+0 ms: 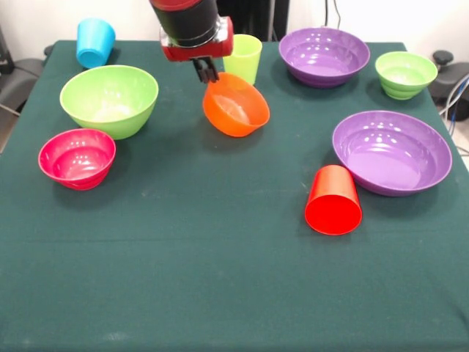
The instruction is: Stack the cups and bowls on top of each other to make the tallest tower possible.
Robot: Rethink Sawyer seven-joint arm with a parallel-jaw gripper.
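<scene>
One orange bowl [236, 105], light, stiff and slick plastic best pinched at its thin rim, hangs tilted above the green worktop [220, 279], its far rim clenched in the end effector [207, 72].

Table [220, 293] is covered by a dark green cloth. Resting on it: large lime green bowl [109, 99] with pink bowl [77, 158] just beside, two purple bowls [325, 56] [392, 151], small green bowl [406, 74], lime green cup [245, 57] upright, sky blue cup [95, 42] and red cup [333, 200] both tipped on their sides.
</scene>
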